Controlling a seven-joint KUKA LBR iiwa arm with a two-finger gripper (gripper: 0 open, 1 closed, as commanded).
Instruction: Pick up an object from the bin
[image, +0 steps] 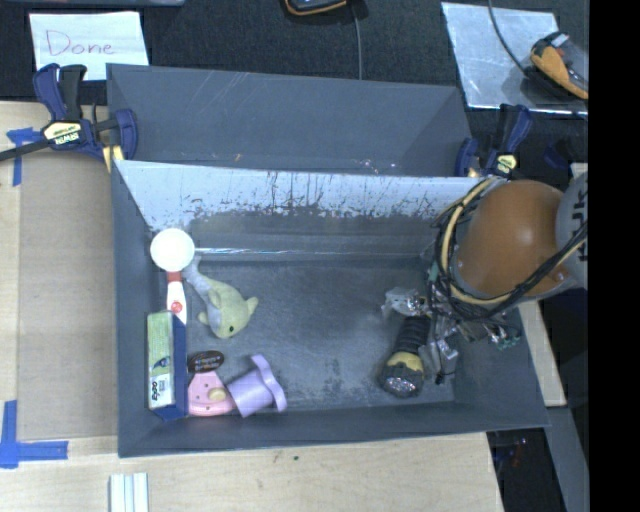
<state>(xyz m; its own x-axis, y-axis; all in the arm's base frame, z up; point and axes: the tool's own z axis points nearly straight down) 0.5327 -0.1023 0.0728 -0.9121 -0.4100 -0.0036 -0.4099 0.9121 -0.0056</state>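
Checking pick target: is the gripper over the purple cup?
No, the gripper is on the right of the bin, by a dark cylinder; the purple cup lies far left.

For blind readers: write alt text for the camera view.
The gripper is low in the right of a grey bin, close beside a dark cylinder with a yellow band. By the bin's left wall lie a white ball, a yellow-green plush toy and a purple cup, among others.

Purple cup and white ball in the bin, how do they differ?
The purple cup is flared and lies on its side; the white ball is round. The purple cup lies by the near wall of the bin, the white ball farther back. Both sit in the bin's left part.
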